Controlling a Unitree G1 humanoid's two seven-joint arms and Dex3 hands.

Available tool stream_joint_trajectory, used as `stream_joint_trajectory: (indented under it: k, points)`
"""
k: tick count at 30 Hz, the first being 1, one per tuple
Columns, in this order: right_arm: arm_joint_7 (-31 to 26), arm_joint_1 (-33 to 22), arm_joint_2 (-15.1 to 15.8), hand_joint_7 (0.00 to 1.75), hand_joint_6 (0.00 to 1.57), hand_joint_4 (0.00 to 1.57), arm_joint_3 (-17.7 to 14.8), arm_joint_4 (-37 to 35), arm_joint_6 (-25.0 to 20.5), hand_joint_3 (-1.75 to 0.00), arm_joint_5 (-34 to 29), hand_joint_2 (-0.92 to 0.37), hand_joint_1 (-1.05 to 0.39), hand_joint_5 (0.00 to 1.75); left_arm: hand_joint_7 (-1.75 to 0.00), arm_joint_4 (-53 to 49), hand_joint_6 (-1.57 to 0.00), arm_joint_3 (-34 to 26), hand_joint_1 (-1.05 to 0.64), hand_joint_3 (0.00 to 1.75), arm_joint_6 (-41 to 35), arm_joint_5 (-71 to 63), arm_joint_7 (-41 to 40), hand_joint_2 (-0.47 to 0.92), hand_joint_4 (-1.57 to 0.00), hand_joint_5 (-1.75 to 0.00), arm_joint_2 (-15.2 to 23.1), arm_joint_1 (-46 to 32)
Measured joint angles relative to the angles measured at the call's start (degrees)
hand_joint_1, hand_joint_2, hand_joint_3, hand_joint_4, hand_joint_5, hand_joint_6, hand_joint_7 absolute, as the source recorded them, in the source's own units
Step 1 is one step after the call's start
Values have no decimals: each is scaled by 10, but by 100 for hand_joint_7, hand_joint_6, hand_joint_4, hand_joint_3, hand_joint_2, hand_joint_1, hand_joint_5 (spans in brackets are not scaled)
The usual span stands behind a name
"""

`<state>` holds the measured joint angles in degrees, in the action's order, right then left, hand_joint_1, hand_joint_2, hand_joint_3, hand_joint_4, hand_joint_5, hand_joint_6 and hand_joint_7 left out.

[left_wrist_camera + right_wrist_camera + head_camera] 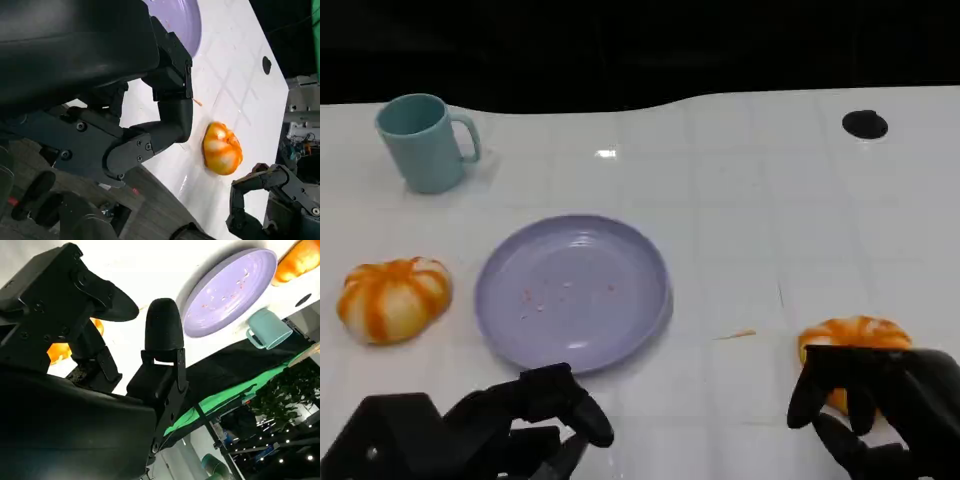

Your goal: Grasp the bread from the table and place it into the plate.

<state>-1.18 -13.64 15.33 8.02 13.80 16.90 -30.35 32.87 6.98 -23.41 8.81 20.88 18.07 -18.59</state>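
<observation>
Nearest, right hand [880,405] with fingers nearly closed, empty, over the near side of one orange bread [853,340]; left hand [480,430] curled in, holding nothing; beyond, bare purple plate [520,330]; second bread [393,298] left; teal mug [424,142] farthest.

The table [770,200] is white, marked with a faint grid of squares, and a small glare of light [606,153] sits on it toward its far edge, beyond which all is black. In the right wrist view a green sheet [220,397], leafy plants [290,390] and small points of light [280,460] show past the table.
</observation>
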Motion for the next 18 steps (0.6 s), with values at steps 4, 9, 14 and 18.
stream_joint_trajectory:
  k: [4, 9, 14, 18]
  points:
    - [0, 0, 0, 123, 92, 92, 0, 0, 0, -125, 0, -28, -5, 171, -152, 0, -57, 0, -34, 70, 0, 0, 0, 84, -67, -175, 0, 0]
    - [0, 0, 0, 123, 92, 92, 0, 0, -1, -127, 0, -27, -4, 171, -152, 0, -57, 0, -34, 69, 1, 0, 0, 84, -68, -175, 0, 0]
    - [0, 0, 0, 122, 92, 92, 0, 0, -1, -127, 0, -27, -4, 172, -151, 0, -57, 0, -34, 69, 1, -1, 0, 84, -68, -175, 0, 0]
    - [0, 0, -1, 113, 90, 89, 0, 3, -1, -126, 0, -27, -2, 174, -151, 0, -57, -1, -34, 69, 1, -1, 0, 85, -67, -175, 0, 0]
